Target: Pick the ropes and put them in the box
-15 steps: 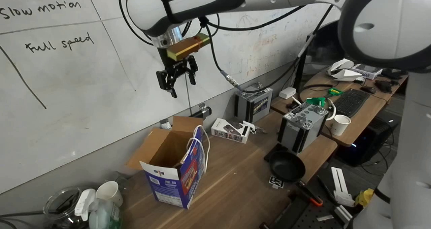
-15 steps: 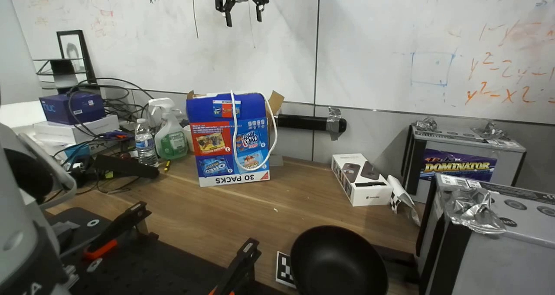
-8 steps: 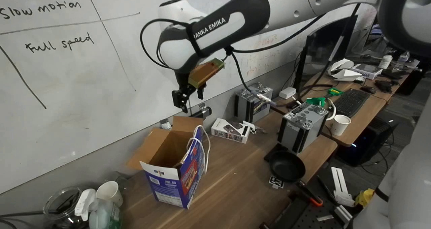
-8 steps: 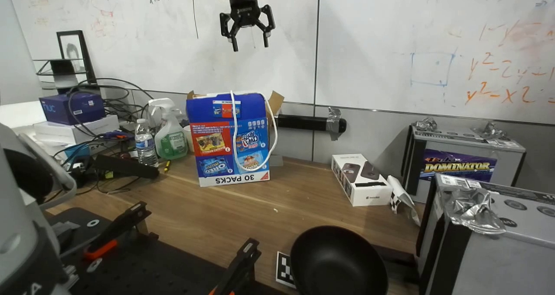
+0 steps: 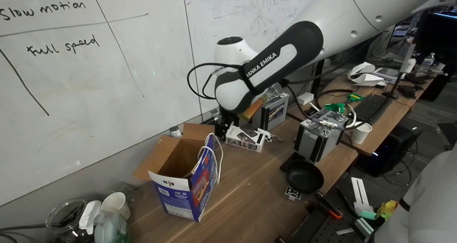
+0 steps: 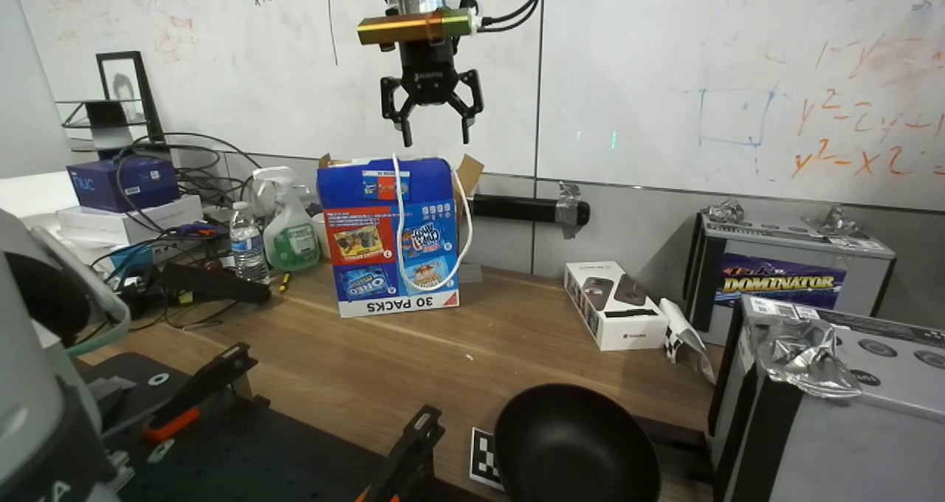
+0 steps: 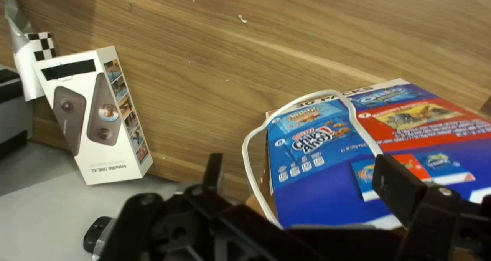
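The box point(image 6: 354, 184) stands on the table with its brown flaps point(image 5: 155, 157) spread and its blue printed side point(image 5: 177, 200) showing. Of the ropes, a white loop point(image 6: 400, 221) hangs over the rim and down the outside of the printed face. Its ends go over the edge, where I lose sight of them. My gripper point(image 6: 436, 142) points down just above the box's top edge, fingers wide apart and nothing between them. The wrist view has the rope point(image 7: 248, 166) between and beyond the open jaws; whether the right finger point(image 7: 397, 188) touches it I cannot tell.
A white camera box point(image 6: 616, 306) lies to one side, near two grey battery-like units point(image 5: 319, 135). A black pan point(image 6: 576, 443) sits on the table. A spray bottle point(image 6: 291, 229), a water bottle point(image 6: 249, 243) and cables stand on the opposite side. The whiteboard wall point(image 6: 627, 59) rises behind.
The arm has come down steadily, bringing the gripper from high against the whiteboard to just over the box's rim. Its jaws have stayed open. Box and rope have not moved.
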### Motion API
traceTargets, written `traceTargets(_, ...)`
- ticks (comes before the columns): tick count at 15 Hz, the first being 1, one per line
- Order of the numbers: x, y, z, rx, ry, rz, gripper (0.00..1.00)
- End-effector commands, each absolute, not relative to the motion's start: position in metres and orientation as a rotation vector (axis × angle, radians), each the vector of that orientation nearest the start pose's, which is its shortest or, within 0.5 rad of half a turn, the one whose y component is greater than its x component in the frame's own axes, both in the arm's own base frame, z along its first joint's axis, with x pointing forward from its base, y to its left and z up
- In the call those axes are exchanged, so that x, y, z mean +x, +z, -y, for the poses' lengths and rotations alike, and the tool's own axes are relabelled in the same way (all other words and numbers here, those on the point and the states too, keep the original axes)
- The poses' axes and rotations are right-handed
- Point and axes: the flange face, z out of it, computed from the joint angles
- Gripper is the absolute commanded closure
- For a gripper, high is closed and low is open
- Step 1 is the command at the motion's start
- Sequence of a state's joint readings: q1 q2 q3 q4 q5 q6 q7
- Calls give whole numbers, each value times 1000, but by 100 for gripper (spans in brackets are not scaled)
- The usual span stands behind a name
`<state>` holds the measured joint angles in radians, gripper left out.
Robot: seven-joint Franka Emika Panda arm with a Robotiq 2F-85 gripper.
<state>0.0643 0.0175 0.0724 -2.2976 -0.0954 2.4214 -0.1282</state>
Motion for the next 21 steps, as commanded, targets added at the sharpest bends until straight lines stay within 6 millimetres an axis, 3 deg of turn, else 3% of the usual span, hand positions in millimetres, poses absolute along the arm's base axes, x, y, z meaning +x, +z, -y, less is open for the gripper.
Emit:
traceTargets(1, 460, 318, -42, -3065, -258, 611, 0)
traceTargets(3, 430, 287, -34, -3008, -269, 660, 0)
traceTargets(7, 407, 252, -30, -2907, -262, 803, 0)
traceTargets(14, 429, 231, -35, -2860, -347, 880, 0)
traceTargets(21, 477, 211, -54, -2875, -412, 878, 0)
